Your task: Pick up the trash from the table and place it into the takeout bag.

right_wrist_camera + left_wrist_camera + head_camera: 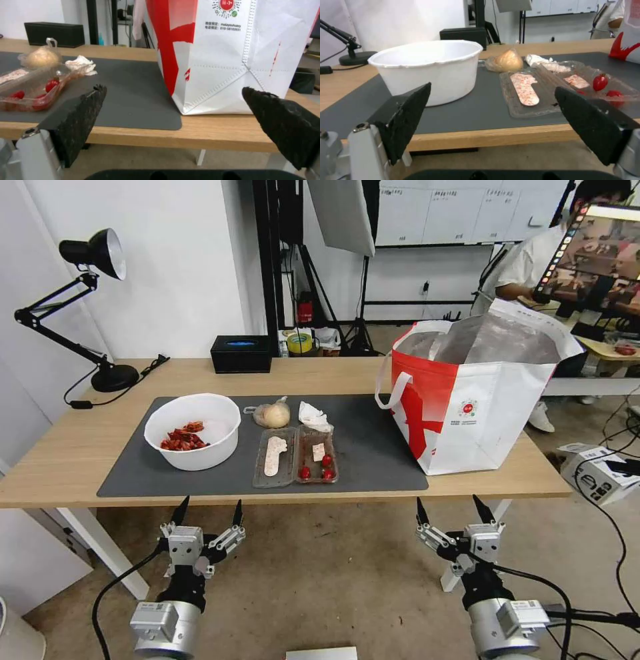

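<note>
On the dark grey mat (373, 460) of the light-wood table (80, 447) lies the trash: a white bowl (193, 431) with red scraps, a clear hinged tray (295, 456) holding small red tomatoes, a crumpled tissue (313, 417), and a clear bag around a beige lump (272, 414). The white and red takeout bag (477, 393) stands open at the mat's right end. My left gripper (208, 511) hangs open just off and above the table's front edge, in front of the bowl (426, 68). My right gripper (455, 508) is open too, just off and above the edge in front of the bag (230, 52).
A black box (241, 353) sits at the table's back edge, and a black desk lamp (80, 307) stands at the back left with its cord. A person sits behind the bag at the far right. A white box (597, 473) and cables lie on the floor to the right.
</note>
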Controlling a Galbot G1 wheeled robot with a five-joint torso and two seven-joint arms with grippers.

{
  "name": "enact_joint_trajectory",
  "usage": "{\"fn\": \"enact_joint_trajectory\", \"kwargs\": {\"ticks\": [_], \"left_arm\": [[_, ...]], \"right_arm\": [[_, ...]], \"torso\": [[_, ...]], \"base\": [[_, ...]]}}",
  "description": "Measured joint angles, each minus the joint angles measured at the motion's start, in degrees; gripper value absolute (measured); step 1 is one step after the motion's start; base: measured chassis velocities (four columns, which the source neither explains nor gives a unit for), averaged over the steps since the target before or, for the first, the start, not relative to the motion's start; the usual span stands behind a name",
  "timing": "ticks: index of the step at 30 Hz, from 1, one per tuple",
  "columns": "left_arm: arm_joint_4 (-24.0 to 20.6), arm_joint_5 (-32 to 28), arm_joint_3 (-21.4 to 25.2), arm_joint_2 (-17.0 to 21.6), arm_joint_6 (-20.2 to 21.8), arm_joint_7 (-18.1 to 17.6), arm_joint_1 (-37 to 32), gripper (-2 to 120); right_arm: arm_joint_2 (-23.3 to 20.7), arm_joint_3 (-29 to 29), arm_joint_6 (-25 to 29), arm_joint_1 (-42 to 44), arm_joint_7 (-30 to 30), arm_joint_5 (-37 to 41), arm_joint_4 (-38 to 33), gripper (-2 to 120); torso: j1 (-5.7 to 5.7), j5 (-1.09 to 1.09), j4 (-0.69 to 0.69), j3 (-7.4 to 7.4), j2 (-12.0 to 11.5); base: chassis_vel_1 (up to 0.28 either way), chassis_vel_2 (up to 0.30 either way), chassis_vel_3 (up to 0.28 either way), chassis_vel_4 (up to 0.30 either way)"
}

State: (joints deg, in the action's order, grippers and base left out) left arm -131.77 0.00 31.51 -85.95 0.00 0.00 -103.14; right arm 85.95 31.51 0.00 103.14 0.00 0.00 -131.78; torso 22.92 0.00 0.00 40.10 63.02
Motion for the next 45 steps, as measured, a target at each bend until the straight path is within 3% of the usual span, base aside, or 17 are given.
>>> {"fn": "enact_joint_trajectory", "kwargs": {"ticks": [41, 45], "left_arm": [[0.0, 0.0, 0.0, 0.0, 0.0, 0.0, 0.0, 100], [-0.22, -0.58, 0.0, -0.16, 0.56, 0.0, 0.01, 100]], "right_arm": [[-0.08, 0.0, -0.07, -0.03, 0.0, 0.06, -0.01, 100], [-2.38, 0.12, -1.77, -0.78, 0.07, 1.57, -0.54, 100]], "torso": [[0.0, 0.0, 0.0, 0.0, 0.0], [0.0, 0.01, 0.02, 0.0, 0.0]], "base": [[0.0, 0.0, 0.0, 0.0], [0.0, 0.0, 0.0, 0.0]]}}
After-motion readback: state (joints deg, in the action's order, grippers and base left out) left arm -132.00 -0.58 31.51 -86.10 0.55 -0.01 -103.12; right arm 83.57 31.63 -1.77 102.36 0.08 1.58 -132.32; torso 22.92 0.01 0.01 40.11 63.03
